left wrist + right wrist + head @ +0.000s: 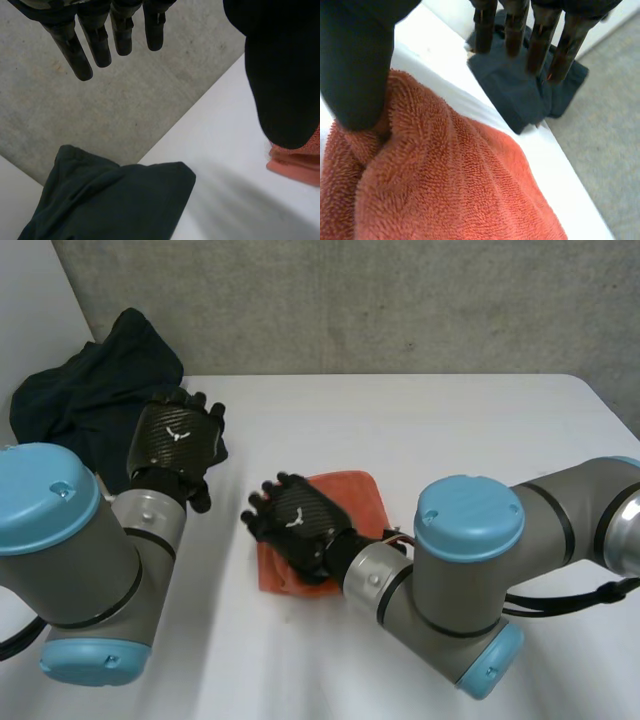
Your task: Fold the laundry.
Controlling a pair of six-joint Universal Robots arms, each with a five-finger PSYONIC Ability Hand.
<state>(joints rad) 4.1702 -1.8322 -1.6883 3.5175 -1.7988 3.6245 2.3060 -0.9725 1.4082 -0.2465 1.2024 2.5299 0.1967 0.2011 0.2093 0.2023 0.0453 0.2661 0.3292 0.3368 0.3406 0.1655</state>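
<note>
Two cloths, two hands, one table (460, 430). Nearest are both arms, coming in from the near edge, left and right.

Next, one orange towel (350, 502), folded, near the table's middle, well clear of every edge. The right hand (295, 522) is moving above the towel's left part, fingers (512, 30) straight and spread, reaching past the towel's left edge. Its thumb (355, 70) hovers over the pile by a crease. Nothing is gripped.

Farther left, the left hand (175, 440) is at the near edge of the dark garment (90, 390), fingers (97, 45) straight, thumb apart, holding nothing; cannot tell if it touches the cloth.

Farthest, that one dark garment is bunched at the far-left corner and lies across the table's edge.

There is open white table to the right and beyond the towel, and a bare strip between the towel and the garment. A grey wall stands behind the far edge.
</note>
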